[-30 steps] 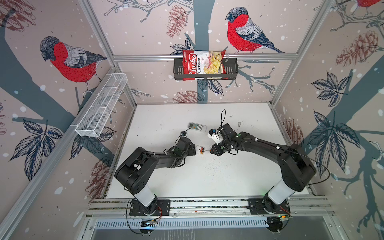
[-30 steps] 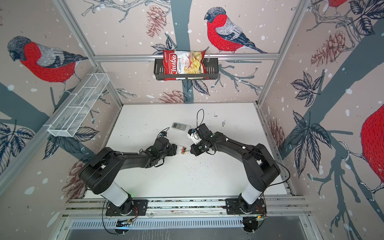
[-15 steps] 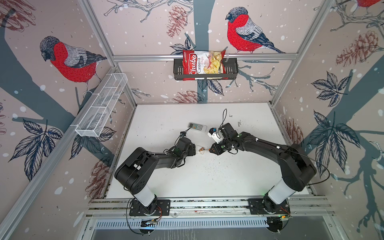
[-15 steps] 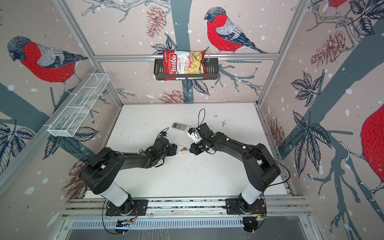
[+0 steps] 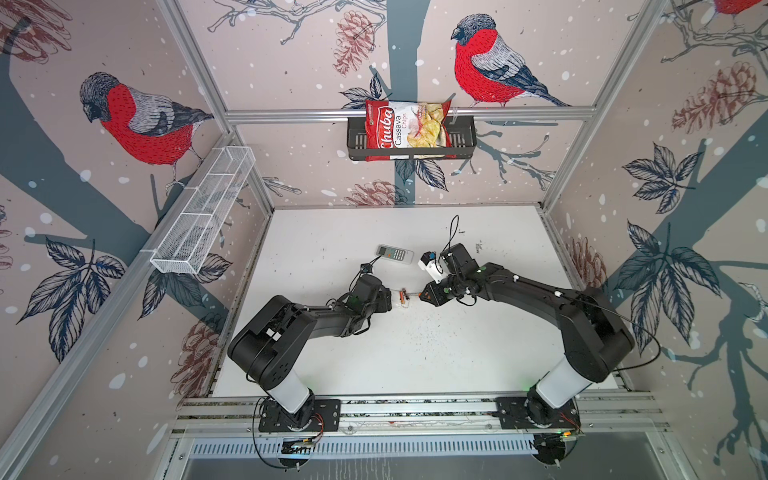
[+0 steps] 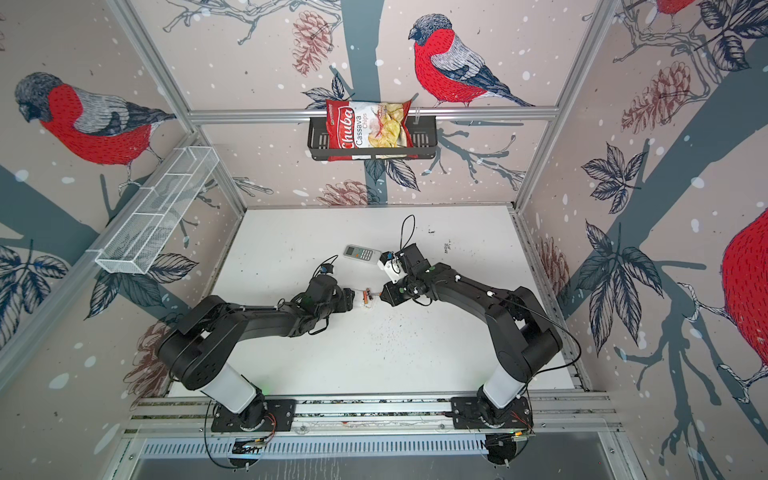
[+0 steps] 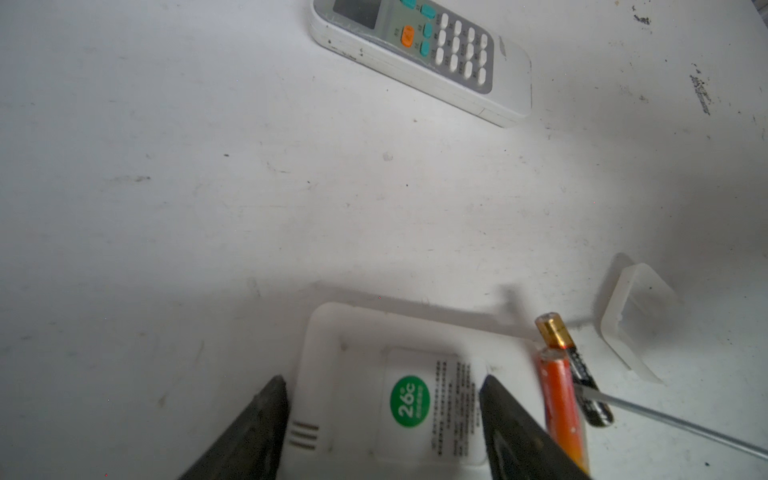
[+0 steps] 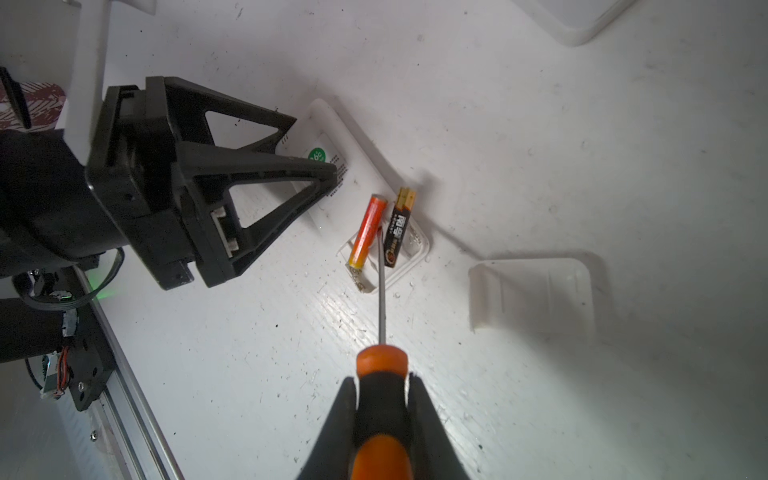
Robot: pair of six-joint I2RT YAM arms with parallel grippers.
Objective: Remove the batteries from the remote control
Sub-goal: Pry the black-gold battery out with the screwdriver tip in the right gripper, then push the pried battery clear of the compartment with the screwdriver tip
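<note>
A white remote control (image 7: 374, 345) lies face down, a green sticker on its back. My left gripper (image 7: 382, 378) is open: one finger stands at the remote's end and the other rests on its back. In the open compartment (image 8: 388, 266) an orange battery (image 8: 368, 230) and a black battery (image 8: 397, 228) lie side by side, their far ends over the remote's back. My right gripper (image 8: 382, 376) is shut on an orange-and-black screwdriver (image 8: 380, 399). Its tip sits between the two batteries. In both top views the grippers (image 5: 392, 301) (image 6: 384, 296) face each other at mid-table.
The white battery cover (image 8: 532, 291) lies loose on the table beside the compartment end. A second white remote with a grey keypad (image 5: 395, 253) lies farther back. A wire basket (image 5: 203, 216) hangs on the left wall and a chips bag in a black rack (image 5: 409, 133) at the back.
</note>
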